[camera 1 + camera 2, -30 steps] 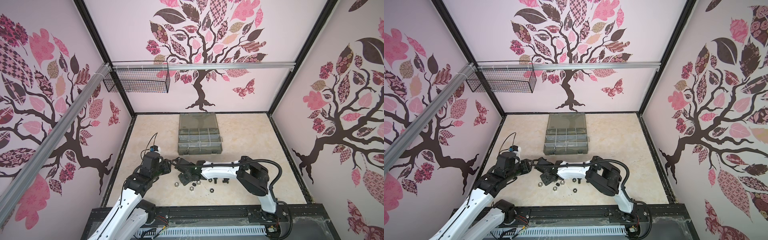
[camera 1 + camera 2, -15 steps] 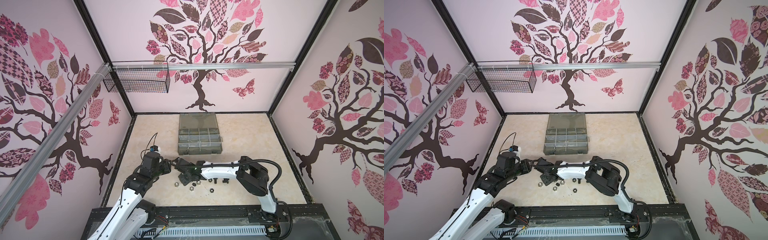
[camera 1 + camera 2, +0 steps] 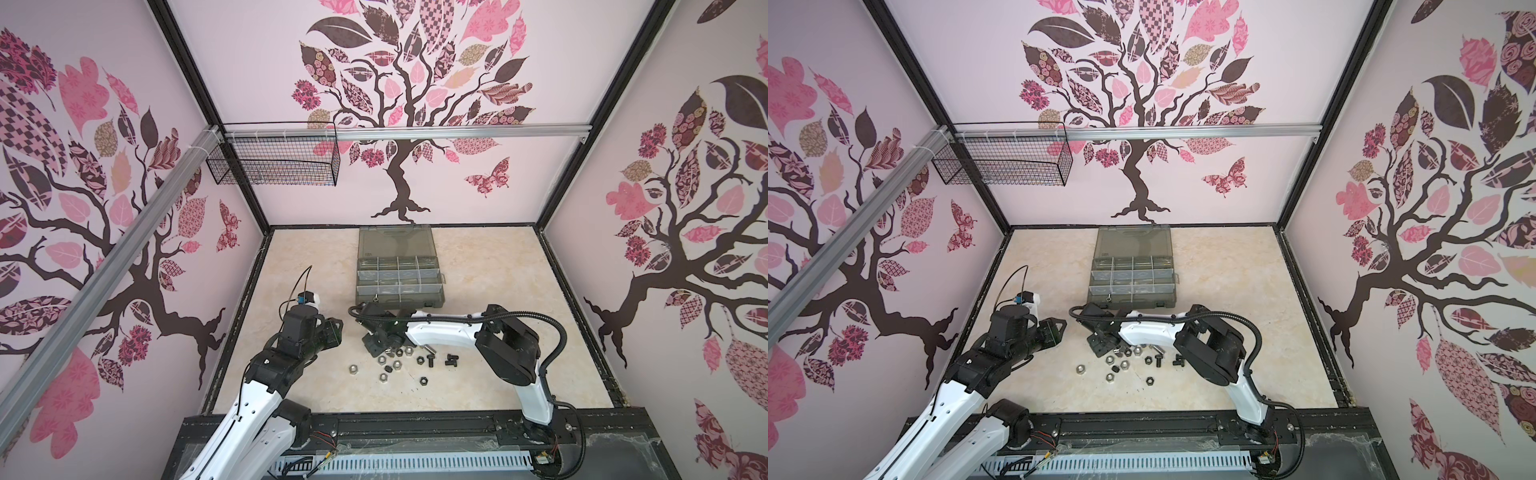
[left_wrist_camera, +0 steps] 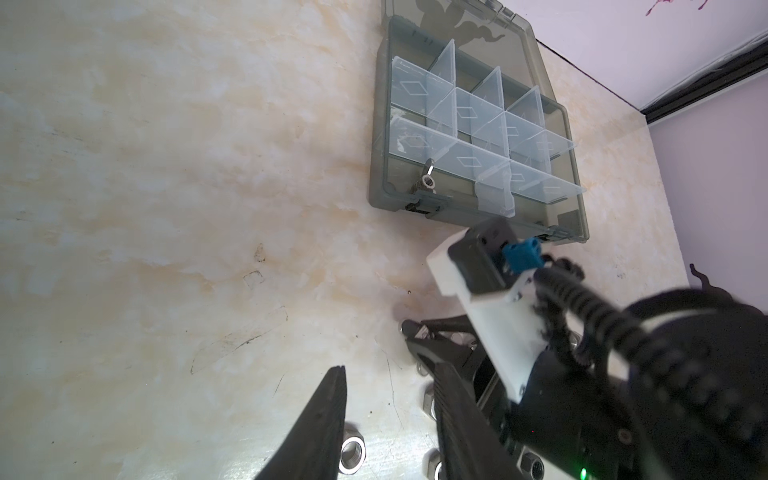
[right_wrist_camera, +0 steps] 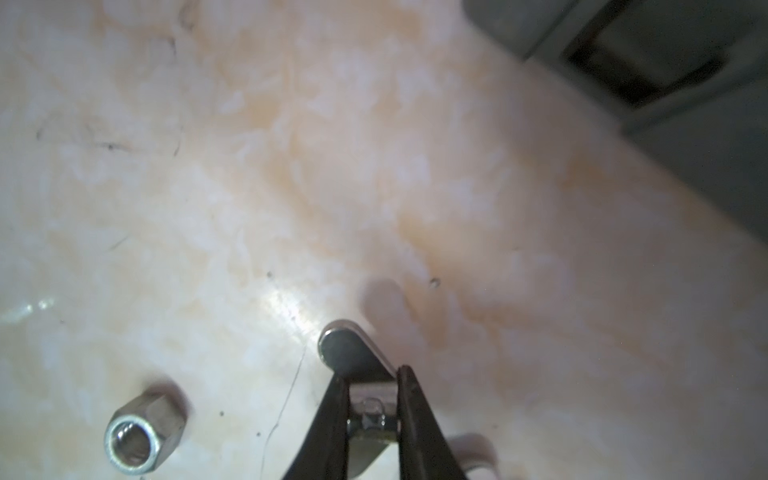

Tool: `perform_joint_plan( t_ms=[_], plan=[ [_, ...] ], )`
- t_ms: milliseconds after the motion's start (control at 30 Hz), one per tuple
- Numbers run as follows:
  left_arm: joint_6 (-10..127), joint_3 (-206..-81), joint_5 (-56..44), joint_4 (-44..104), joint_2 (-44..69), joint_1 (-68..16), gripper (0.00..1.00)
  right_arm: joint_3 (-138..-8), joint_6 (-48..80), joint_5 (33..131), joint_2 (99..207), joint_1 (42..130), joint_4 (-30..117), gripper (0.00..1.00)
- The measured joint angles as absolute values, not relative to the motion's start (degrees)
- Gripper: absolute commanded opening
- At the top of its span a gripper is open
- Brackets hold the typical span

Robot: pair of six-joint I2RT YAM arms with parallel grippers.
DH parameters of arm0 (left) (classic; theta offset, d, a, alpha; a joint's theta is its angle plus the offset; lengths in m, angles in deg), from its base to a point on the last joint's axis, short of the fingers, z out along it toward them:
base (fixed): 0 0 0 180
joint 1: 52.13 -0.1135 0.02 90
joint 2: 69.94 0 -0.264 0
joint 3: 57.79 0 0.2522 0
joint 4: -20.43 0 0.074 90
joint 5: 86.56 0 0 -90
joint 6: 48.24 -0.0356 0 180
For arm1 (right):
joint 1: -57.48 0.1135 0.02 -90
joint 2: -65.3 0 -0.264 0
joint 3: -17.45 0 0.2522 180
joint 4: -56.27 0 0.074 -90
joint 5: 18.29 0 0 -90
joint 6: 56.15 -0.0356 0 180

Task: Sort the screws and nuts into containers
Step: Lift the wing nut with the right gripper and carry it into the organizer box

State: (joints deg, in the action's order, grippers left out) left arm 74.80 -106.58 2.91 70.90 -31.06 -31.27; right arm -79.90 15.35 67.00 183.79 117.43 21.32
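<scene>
Lifting comes next, as I judge it. My right claw (image 5: 370, 409) is clenched on a silver wing nut (image 5: 347, 351), its tips pinching the body while one wing juts out ahead of them. I cannot tell whether the nut has cleared the worktop (image 5: 374, 166). The grip is narrow on smooth metal, so I would raise it slowly and straight, without twisting the wrist, or the nut may swivel between the tips. A hex nut (image 5: 139, 436) lies beside the claw, apart from it, and the other loose nuts (image 3: 397, 365) and black screws (image 3: 430, 360) sit just behind it. A straight rise should leave them undisturbed. The organiser case (image 3: 399, 300) stands open, ahead of the tips and off to one side, so I would carry the nut high enough to pass its front wall. A silver piece (image 4: 428, 179), wing-shaped by the look, already lies in the near corner compartment, and that is where I would release. My left claw (image 4: 390, 370) is near, facing the right one, parted and empty; I would leave it there. Against a second ago, the right claw has closed a little. The right arm has visibly shifted toward the case, and the left claw's gap is unchanged.
</scene>
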Motion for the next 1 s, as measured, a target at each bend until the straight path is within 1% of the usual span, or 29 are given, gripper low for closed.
perform_joint_plan(
  t_ms=[233, 433, 600, 833, 1000],
  plan=[
    [74.8, -106.6, 2.7, 71.6, -32.0, -31.3, 0.39, -88.3, 19.1, 66.6, 183.4, 109.3, 21.1, 0.20],
    [75.3, -106.6, 1.7, 72.0, -32.9, -31.3, 0.38, -94.9, 20.1, 66.5, 183.6, 104.7, 20.7, 0.21],
    [76.1, -106.1, 0.9, 72.0, -33.0, -31.3, 0.38, -98.9, 20.2, 66.9, 186.1, 104.2, 20.6, 0.22],
    [76.4, -105.6, 0.3, 71.8, -32.7, -31.3, 0.38, -99.2, 20.0, 68.4, 189.8, 104.4, 19.4, 0.23],
    [76.4, -105.4, 0.1, 71.0, -31.5, -31.3, 0.38, -99.2, 19.7, 69.2, 190.2, 104.4, 19.1, 0.27]
  ],
)
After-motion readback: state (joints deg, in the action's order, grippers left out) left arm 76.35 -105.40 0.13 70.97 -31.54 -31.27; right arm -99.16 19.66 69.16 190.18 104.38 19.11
